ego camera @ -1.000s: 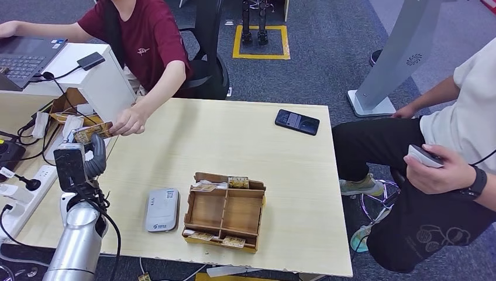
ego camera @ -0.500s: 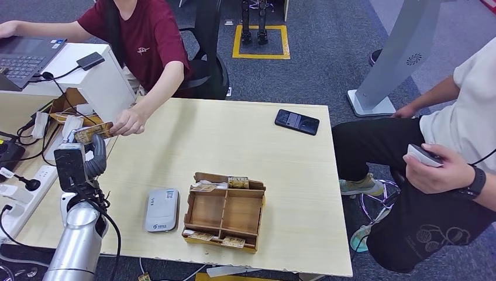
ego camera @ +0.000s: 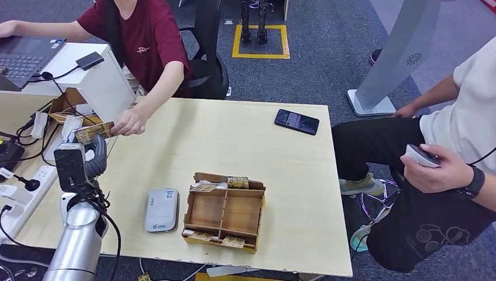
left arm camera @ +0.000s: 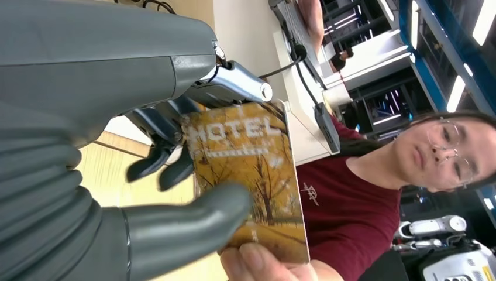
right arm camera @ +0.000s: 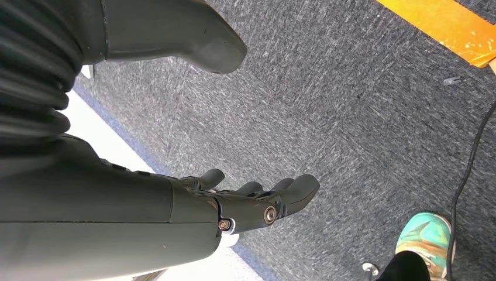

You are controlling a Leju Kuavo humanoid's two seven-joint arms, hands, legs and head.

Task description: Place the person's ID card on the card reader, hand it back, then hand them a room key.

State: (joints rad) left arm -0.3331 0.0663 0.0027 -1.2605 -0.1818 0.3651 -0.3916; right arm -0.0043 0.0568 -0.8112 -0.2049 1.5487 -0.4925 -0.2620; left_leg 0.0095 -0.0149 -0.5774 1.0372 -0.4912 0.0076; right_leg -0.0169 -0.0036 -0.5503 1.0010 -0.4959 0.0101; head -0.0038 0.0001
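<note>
Handover is happening at the far left corner of the wooden table point(ego camera: 245, 140): we are holding our left hand point(ego camera: 93, 153) raised at the table's edge, thumb and dark fingers pinching a yellow card printed "HOTEL" point(left arm camera: 248, 170), the room key by our reckoning. The person in the maroon shirt point(ego camera: 143, 41) is reaching in, and that person's hand point(ego camera: 127, 123) is touching the card's other end, so both parties are gripping it at once. We judge it is held up and outward so the guest can take it without leaning. The card reader point(ego camera: 161, 209) is lying flat near the front edge, just beside the wooden card tray point(ego camera: 224, 212), nothing resting on it. A phone point(ego camera: 297, 122) is sitting well apart. Our left forearm is reaching forward, tipped slightly upward. Our right hand point(right arm camera: 257, 202) is hanging over grey carpet, fingers apart and loosely extended, holding nothing.
</note>
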